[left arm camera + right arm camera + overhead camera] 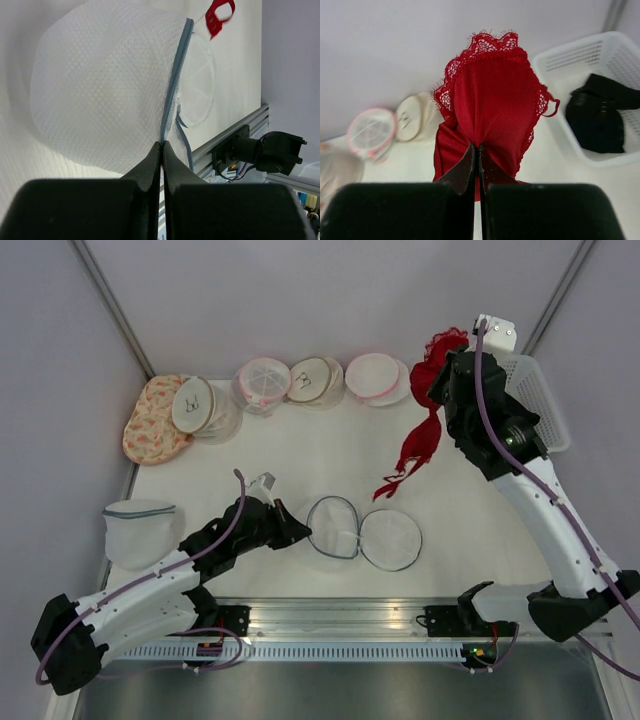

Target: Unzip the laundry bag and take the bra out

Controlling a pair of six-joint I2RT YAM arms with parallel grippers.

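Observation:
A white mesh laundry bag (365,536) with a grey-blue zipper lies unzipped and spread open at the table's front centre. My left gripper (300,533) is shut on the bag's zipper edge (170,107); the bag (105,90) fills the left wrist view. My right gripper (440,370) is shut on a red lace bra (418,445) and holds it high at the back right, so it hangs down above the table. The bra (492,107) hangs in the middle of the right wrist view. One red strap (219,15) shows past the bag.
A white basket (535,400) with a dark garment (600,117) stands at the back right. Several closed laundry bags (265,385) line the back edge, one with a floral print (155,420). Another mesh bag (140,530) sits at the left front.

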